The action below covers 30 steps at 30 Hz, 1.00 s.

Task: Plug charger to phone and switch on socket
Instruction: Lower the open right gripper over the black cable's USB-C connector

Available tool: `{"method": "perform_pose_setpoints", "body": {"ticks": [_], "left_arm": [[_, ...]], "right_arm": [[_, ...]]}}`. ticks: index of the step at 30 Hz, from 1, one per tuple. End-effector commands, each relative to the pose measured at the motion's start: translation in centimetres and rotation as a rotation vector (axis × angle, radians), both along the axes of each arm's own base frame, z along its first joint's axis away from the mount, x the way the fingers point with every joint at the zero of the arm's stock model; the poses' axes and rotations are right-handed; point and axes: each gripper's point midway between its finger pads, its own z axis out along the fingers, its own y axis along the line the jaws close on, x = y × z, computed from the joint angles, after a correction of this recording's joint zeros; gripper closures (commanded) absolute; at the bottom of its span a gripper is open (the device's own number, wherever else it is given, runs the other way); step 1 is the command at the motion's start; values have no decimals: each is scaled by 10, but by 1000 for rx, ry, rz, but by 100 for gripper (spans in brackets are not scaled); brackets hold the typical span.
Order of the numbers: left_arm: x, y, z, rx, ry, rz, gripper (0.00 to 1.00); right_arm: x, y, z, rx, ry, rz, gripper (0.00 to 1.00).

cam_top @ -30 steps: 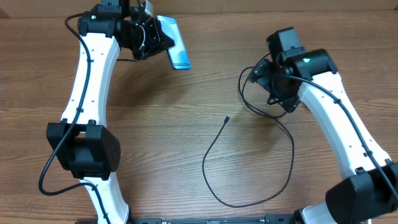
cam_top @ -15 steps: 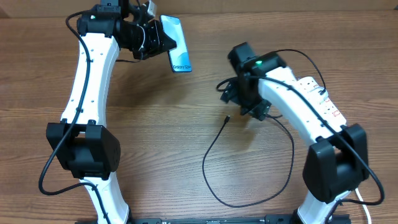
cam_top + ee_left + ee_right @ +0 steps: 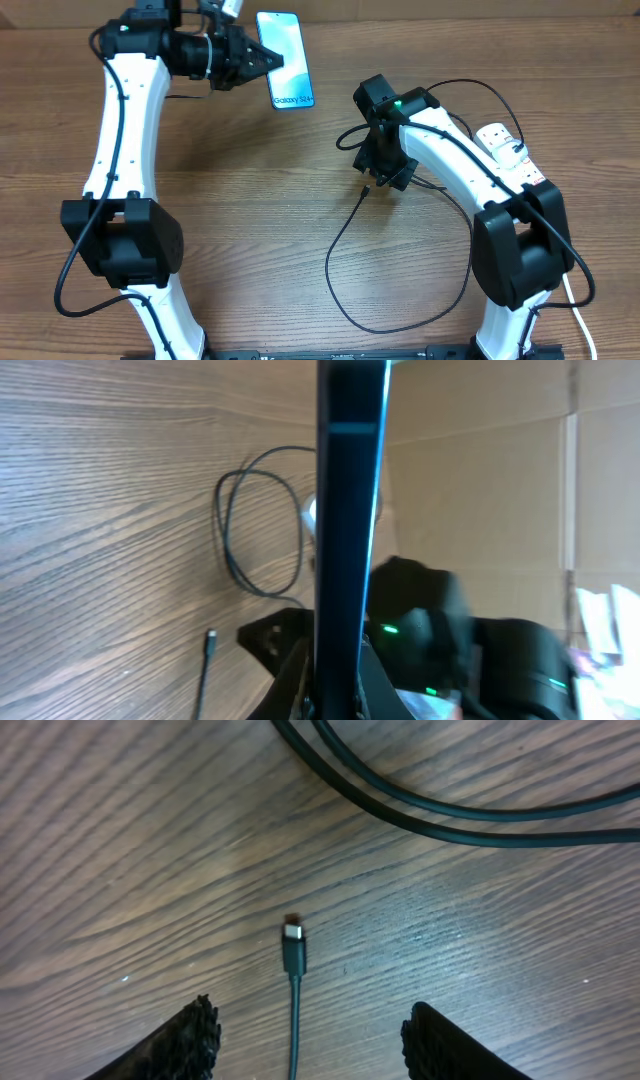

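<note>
The phone [image 3: 285,73], its blue-white screen facing up, is held off the table at the back by my left gripper [image 3: 262,62], which is shut on it. In the left wrist view the phone [image 3: 348,510] shows edge-on between the jaws of the left gripper [image 3: 335,690]. The charger cable [image 3: 340,240] loops over the table, and its connector tip [image 3: 366,189] lies just under my right gripper [image 3: 378,180]. In the right wrist view the tip [image 3: 292,942] lies between the spread fingers [image 3: 185,1045], untouched, with the right gripper [image 3: 310,1042] open. The socket [image 3: 498,137] is partly hidden behind the right arm.
Further loops of black cable [image 3: 450,815] lie just beyond the connector tip. The right arm [image 3: 480,650], with its green light, shows behind the phone in the left wrist view. A thick white cord [image 3: 578,320] runs off at the lower right.
My right gripper has come down over the connector tip and its jaws have narrowed. The left arm has risen a little and turned the phone's screen upward.
</note>
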Motion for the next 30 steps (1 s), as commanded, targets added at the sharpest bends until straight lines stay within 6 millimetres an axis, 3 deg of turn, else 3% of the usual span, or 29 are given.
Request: {"method": "perform_pose_setpoints", "body": {"ticks": [1,5,17,30], "left_arm": [[-10,-3,35,-112,-73,-60,96],[-9,-3,34,-106,-79,-61,96],[-9,-3,34,-106,-79,-61,96],[-9,-3,34,-106,-78,-61,96]], "right_arm": [[-1,-1,-11,-10,26,-1,43],[-9,4,-18,10,76,3,51],[-26,29,-35,-9,119,-2,51],[-24,26,-38,-30,106,-1,51]]}}
